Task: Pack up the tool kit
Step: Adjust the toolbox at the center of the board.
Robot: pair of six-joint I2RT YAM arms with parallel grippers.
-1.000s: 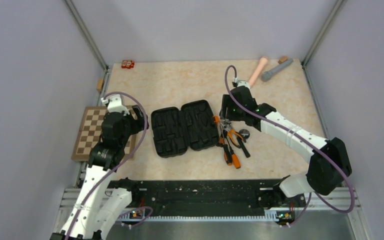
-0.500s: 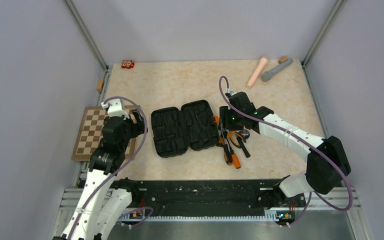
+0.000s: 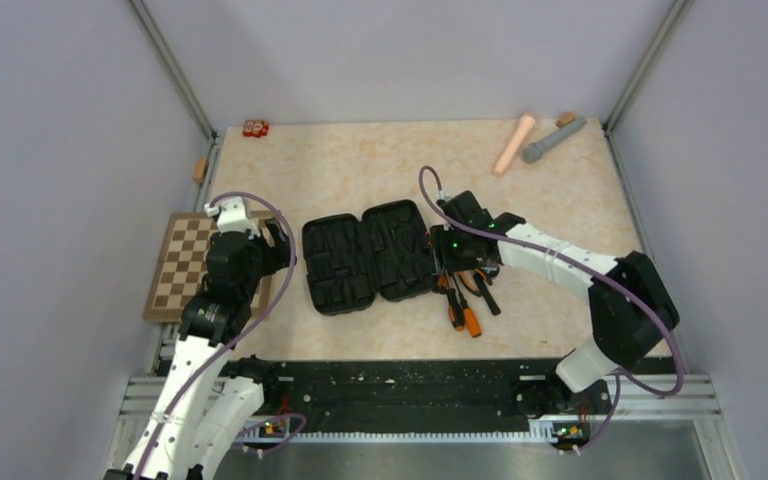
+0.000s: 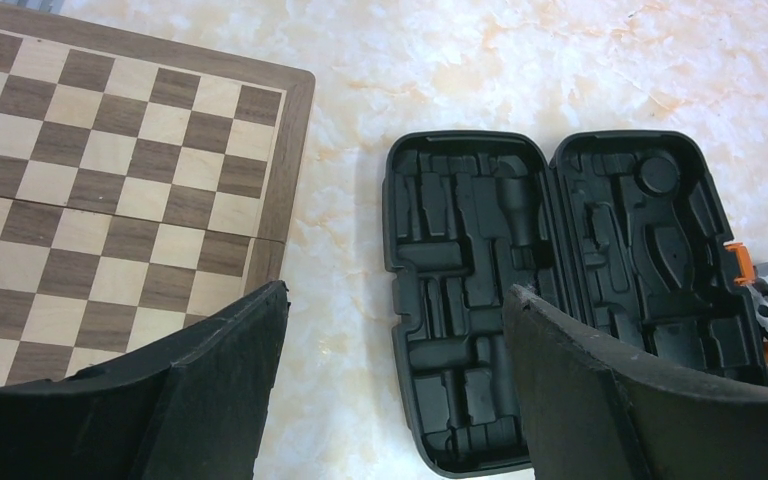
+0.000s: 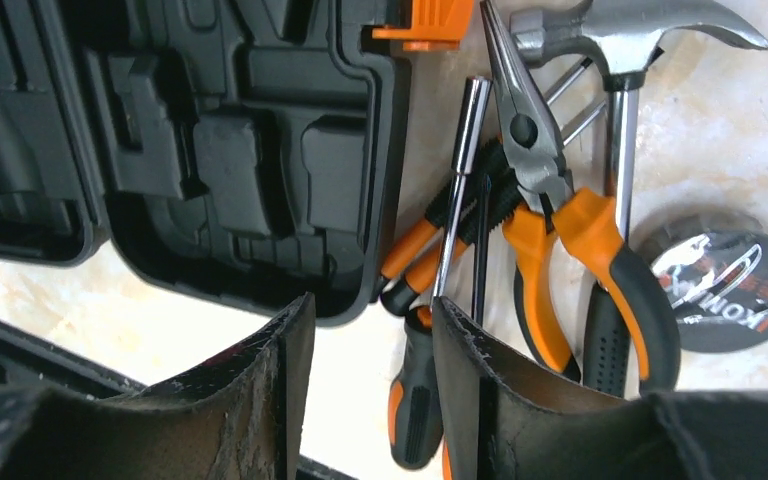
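Observation:
The black tool kit case [image 3: 368,255] lies open and flat mid-table, its moulded slots bare. Orange-and-black tools [image 3: 465,295] are piled just right of it. In the right wrist view I see pliers [image 5: 550,200], a hammer [image 5: 620,40], screwdrivers [image 5: 450,230] and the case's orange latch [image 5: 420,20]. My right gripper [image 3: 450,252] [image 5: 372,305] hovers over the case's right edge and the pile, open with a narrow gap. A screwdriver handle [image 5: 415,400] lies below that gap, not gripped. My left gripper [image 3: 278,242] [image 4: 397,292] hangs wide open left of the case [image 4: 560,280].
A brown chessboard [image 3: 185,265] [image 4: 110,170] lies at the left edge under the left arm. A pink cylinder [image 3: 513,143] and a grey one [image 3: 552,138] rest at the back right, a small red object [image 3: 255,127] at the back left. A round black disc [image 5: 725,280] sits beside the tools.
My right arm has swung left and nearer, from behind the tools to over the case's right edge, and its jaws have narrowed. The left arm has hardly moved.

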